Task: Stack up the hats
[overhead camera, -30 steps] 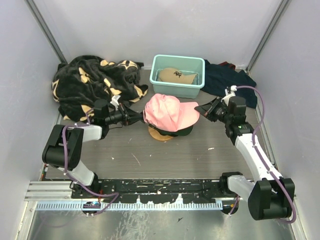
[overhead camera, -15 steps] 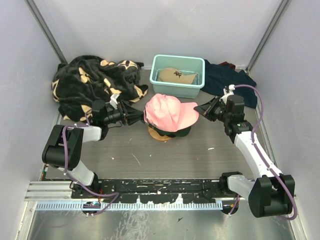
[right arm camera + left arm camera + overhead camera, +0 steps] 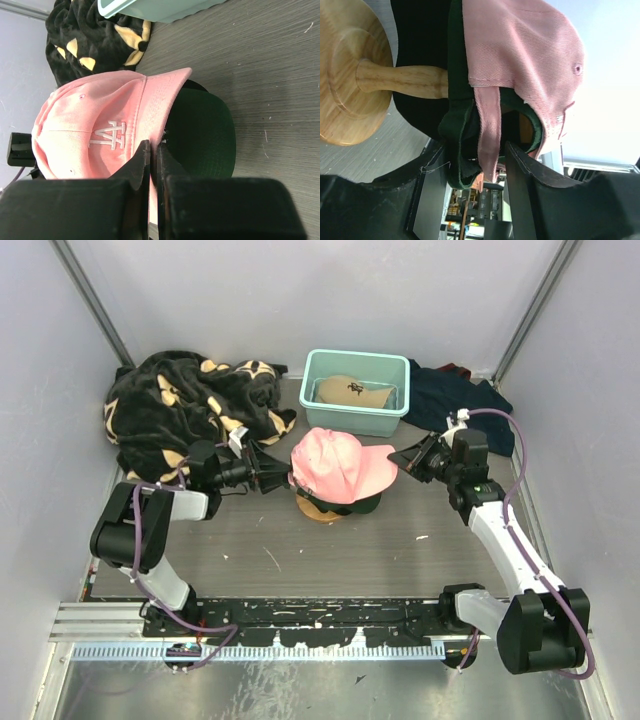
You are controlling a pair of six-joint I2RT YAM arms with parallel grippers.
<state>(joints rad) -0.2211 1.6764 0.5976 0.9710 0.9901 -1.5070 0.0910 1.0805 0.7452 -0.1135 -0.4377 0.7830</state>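
While three of the four hats already sit on the stand, the step in hand seems to be settling the top one. At the table's [image 3: 330, 560] far left corner lies a crumpled black fleece blanket with tan flower marks [image 3: 190, 405]. Next, the left gripper [image 3: 272, 478] has its jaws apart around the rear strap, not pinching it. At the table's middle stands a turned wooden stand with a round base [image 3: 318, 510]. It carries a black cap [image 3: 417, 60] innermost, a dark green cap [image 3: 368, 504] over it, and a pink cotton-twill baseball cap [image 3: 335, 462] with white stitched letters on top. Behind, by the far edge, a pale teal plastic bin [image 3: 310, 390] holds the tan cap [image 3: 352, 390], not yet stacked. The right gripper [image 3: 154, 152] is clamped on the pink brim's stiff curved edge. A dark navy cloth [image 3: 450, 400] fills the far right corner. Next, the right gripper likely needs to release the brim, then an arm must lift the tan cap out.
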